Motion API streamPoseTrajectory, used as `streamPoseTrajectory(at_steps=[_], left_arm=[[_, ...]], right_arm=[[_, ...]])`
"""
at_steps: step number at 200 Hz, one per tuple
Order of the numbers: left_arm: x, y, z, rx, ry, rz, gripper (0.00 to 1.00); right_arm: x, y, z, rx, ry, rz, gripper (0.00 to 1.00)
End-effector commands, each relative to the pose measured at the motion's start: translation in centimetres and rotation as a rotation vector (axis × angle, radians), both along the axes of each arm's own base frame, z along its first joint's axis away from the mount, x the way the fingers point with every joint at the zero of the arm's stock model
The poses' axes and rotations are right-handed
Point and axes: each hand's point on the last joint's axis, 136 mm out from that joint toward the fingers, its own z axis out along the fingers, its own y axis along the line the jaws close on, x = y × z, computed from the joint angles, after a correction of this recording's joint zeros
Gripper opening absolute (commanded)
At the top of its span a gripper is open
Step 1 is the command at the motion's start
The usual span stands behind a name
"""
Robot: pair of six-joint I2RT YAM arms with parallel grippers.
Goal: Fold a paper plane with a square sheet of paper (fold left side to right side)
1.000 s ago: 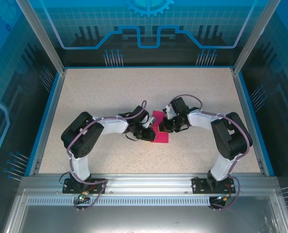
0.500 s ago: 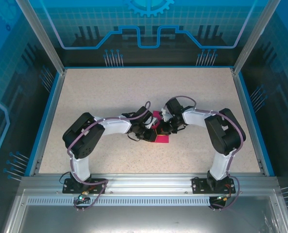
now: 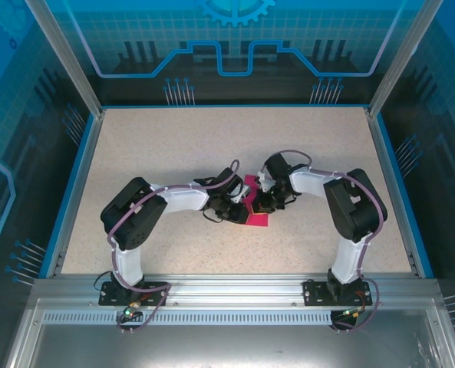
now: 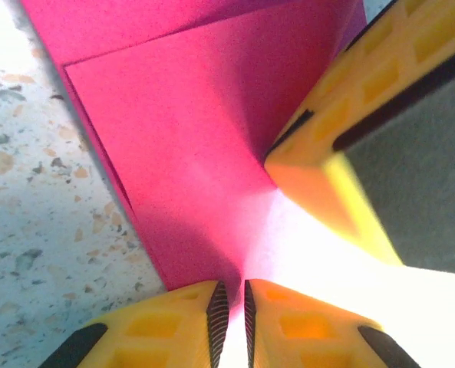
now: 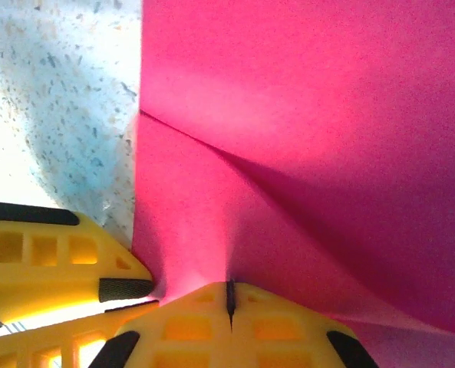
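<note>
The square sheet of paper (image 3: 255, 218) is magenta-pink, folded and creased, and lies mid-table between both grippers. My left gripper (image 3: 241, 208) reaches it from the left and my right gripper (image 3: 262, 204) from the right, their tips almost touching. In the left wrist view my left gripper (image 4: 231, 303) has its jaws drawn to a thin slit, and the paper (image 4: 173, 130) runs into that slit. In the right wrist view my right gripper (image 5: 229, 295) is shut on a raised pucker of the paper (image 5: 304, 100). The left gripper's fingers (image 5: 66, 257) sit at the paper's near corner.
The speckled beige table (image 3: 173, 146) stretches free around the paper. A blue rim (image 3: 74, 192) and transparent walls enclose it, and a metal rail (image 3: 227, 287) carries both arm bases at the near edge.
The right arm has lowered its gripper a little over the paper. The left gripper has barely moved. Less pink paper shows between them.
</note>
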Motion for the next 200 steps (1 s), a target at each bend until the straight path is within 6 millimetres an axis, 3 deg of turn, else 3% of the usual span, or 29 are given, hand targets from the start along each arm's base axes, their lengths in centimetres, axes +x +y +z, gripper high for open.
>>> streamPoseTrajectory(at_steps=[1, 81, 165, 182, 200], left_arm=[[-3.2, 3.8, -5.5, 0.204, 0.121, -0.006, 0.20], [-3.2, 3.8, -5.9, 0.202, 0.125, -0.005, 0.20], [-3.1, 3.4, -5.1, 0.176, 0.109, -0.006, 0.20], [-3.0, 3.3, -4.8, 0.170, 0.101, -0.008, 0.20], [-2.9, 3.2, -4.5, 0.160, 0.096, -0.006, 0.20]], right_arm=[[0.9, -2.9, -1.3, -0.101, 0.016, -0.018, 0.00], [3.5, -6.6, -1.3, -0.130, 0.027, -0.060, 0.00], [5.0, -7.0, -0.4, -0.027, 0.048, -0.101, 0.00], [5.3, -7.2, 0.5, -0.008, 0.021, -0.113, 0.00], [5.6, -6.9, 2.6, 0.019, -0.046, -0.113, 0.00]])
